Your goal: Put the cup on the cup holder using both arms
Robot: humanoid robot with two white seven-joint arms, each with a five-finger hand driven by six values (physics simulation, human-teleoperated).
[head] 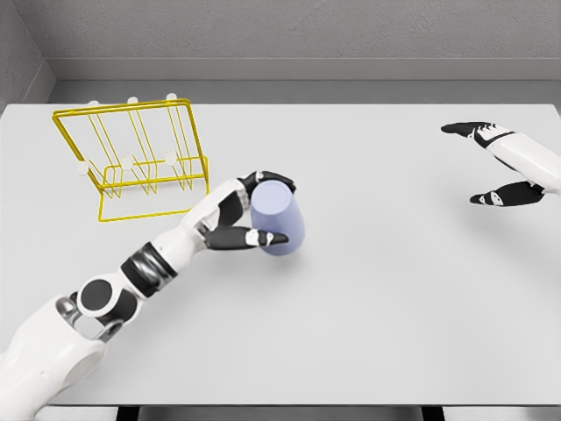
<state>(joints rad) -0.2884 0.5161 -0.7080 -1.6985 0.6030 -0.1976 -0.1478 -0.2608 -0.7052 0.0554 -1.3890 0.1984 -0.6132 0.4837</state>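
Pale blue cup (279,217), near the white table's (377,289) centre, clasped between thumb and curled fingers of the left hand (243,217) at its 9 o'clock; yellow wire cup holder (131,158) at 10 o'clock, well apart; right hand (504,167) at 3 o'clock, fingers spread, empty.

rack (131,153) blocks far-left | table (394,307) centre occupied (right open)

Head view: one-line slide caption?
Left robot hand grips pale lavender cup beside yellow wire cup holder; right robot hand open at table's right edge.
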